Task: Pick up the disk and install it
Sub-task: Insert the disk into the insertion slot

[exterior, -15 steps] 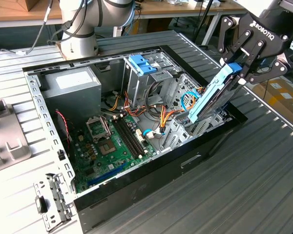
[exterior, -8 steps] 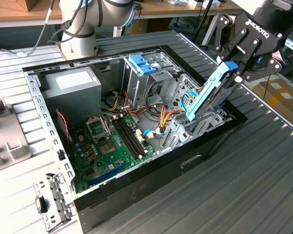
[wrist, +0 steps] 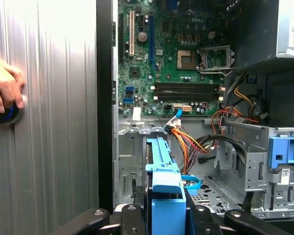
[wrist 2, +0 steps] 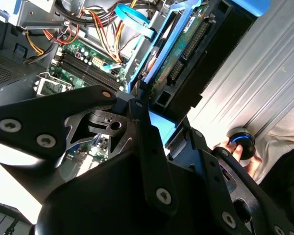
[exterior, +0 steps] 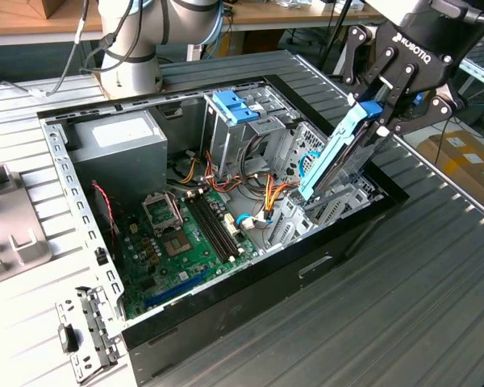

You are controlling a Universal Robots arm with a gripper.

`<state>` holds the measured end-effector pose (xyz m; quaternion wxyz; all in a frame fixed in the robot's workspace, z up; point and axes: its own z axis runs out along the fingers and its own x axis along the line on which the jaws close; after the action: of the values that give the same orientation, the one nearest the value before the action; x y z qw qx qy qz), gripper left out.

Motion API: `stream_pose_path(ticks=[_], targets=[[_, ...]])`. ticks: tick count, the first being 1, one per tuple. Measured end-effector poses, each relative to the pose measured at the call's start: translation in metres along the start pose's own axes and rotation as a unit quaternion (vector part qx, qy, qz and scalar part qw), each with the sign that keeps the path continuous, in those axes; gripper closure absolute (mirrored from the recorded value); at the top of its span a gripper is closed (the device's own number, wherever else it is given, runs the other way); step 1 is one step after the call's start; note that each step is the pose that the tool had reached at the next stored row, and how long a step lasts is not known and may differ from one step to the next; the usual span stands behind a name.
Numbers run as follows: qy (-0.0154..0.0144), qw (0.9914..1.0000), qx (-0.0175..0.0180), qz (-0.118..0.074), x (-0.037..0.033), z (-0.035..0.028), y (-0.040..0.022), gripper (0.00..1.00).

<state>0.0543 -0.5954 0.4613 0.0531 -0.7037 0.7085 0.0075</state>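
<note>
Landmark: the open computer case (exterior: pixel 226 318), lying on its side on the ribbed grey bench (exterior: pixel 403 322), with its interior facing up.

Gripper: the black gripper (exterior: pixel 377 113) hangs over the case's corner at the exterior view's right, its fingers (exterior: pixel 403 81) closed on the upper end of the disk. In both wrist views the finger links bracket the blue tab from either side.

Disk: the disk (exterior: pixel 339 153) is held in the gripper, tilted steeply with its blue-railed edge toward the middle of the case. Its lower end dips into the metal drive bay (exterior: pixel 339 205) at that same corner of the case; its upper end stands above the case rim. Whether the lower end touches the bay floor cannot be told. In the first wrist view the blue rail (wrist: pixel 162 171) runs straight away from the gripper toward the motherboard. In the second wrist view the disk's underside with its connector row (wrist 2: pixel 188 54) faces the case wall.

Motherboard: the green motherboard (exterior: pixel 185 242) covers the case floor, near the middle, well apart from the disk.

Power supply: a grey power-supply box (exterior: pixel 117 153) with a white sticker sits in the case's far corner, opposite the disk.

Blue latch: a blue latch piece (exterior: pixel 235 106) tops the upright drive cage in the case, between the power supply and the disk.

Cables: orange, yellow and red cables (exterior: pixel 262 193) run across the case just beside the disk's lower end.

Person: a hand (wrist: pixel 5 88) rests on a round black-and-blue knob (wrist: pixel 7 115) on the bench outside the case wall.
</note>
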Motion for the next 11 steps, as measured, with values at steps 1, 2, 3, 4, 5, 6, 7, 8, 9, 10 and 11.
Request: stream_pose_path(ticks=[1, 2, 3, 4, 5, 6, 7, 8, 9, 10, 11], targets=[[-0.0001, 1.00000, 0.0000, 0.000, -0.0006, 0.0011, 0.0001, 0.63], [-0.0001, 1.00000, 0.0000, 0.000, -0.0012, 0.0019, 0.0002, 0.63], [-0.0001, 1.00000, 0.0000, 0.000, -0.0022, 0.0034, 0.0004, 0.63], [-0.0001, 1.00000, 0.0000, 0.000, -0.0028, 0.0042, 0.0004, 0.63], [-0.0001, 1.00000, 0.0000, 0.000, -0.0031, 0.0049, 0.0005, 0.63], [-0.0001, 1.00000, 0.0000, 0.000, -0.0034, 0.0060, 0.0005, 0.63], [-0.0001, 1.00000, 0.0000, 0.000, -0.0037, 0.0068, 0.0006, 0.63], [-0.0002, 1.00000, 0.0000, 0.000, -0.0038, 0.0076, 0.0007, 0.63], [-0.0003, 1.00000, 0.0000, 0.000, -0.0037, 0.0083, 0.0008, 0.63], [-0.0001, 1.00000, 0.0000, 0.000, -0.0037, 0.0091, 0.0008, 0.63], [-0.0002, 1.00000, 0.0000, 0.000, -0.0037, 0.0099, 0.0009, 0.63]])
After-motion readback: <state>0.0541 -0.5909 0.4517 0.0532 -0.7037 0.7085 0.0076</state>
